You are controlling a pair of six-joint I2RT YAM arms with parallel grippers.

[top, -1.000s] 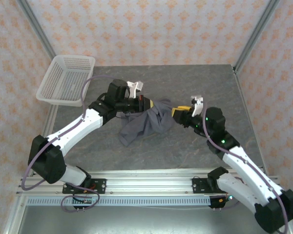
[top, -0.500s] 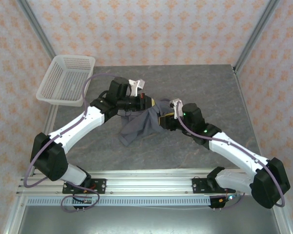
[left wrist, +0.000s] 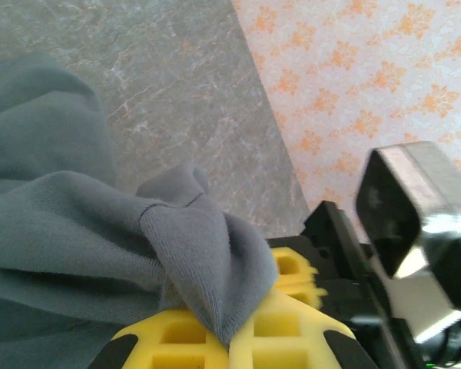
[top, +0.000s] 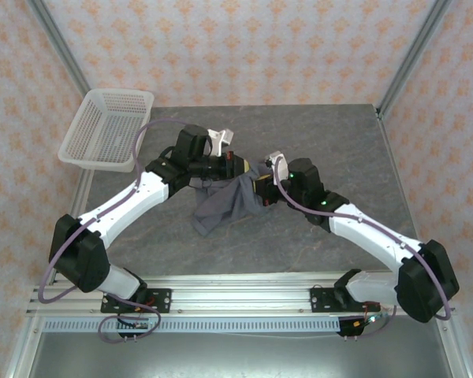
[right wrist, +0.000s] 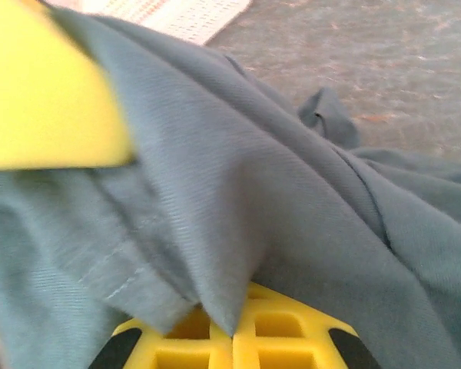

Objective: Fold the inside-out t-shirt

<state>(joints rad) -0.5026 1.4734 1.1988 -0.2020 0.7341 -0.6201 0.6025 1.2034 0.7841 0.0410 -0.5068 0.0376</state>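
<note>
Pinching a fold of dark grey cloth, the left gripper [left wrist: 227, 340] has its yellow fingers pressed together, and the cloth rises out of the seam between them in a peaked ridge. The right gripper [right wrist: 233, 338] is clamped the same way, its two yellow fingers meeting on a tuck of the same fabric, with a stitched hem running just left of the pinch. Both hold the inside-out t-shirt [top: 227, 203]. From above, the two claws sit close together, almost nose to nose, at the shirt's far right edge.

In the left wrist view, the right gripper's yellow finger and black body lie just beyond the pinched ridge. In the right wrist view, a blurred yellow finger of the left gripper shows at upper left, against the cloth.

The rest of the shirt bunches down toward the near left, a crumpled heap resting on the grey marbled table [top: 339, 142] between the two arms. A white mesh basket [top: 106, 130] sits at the far left corner, well apart from the shirt. Orange-and-cream patterned walls [top: 236, 47] close in the table.
</note>
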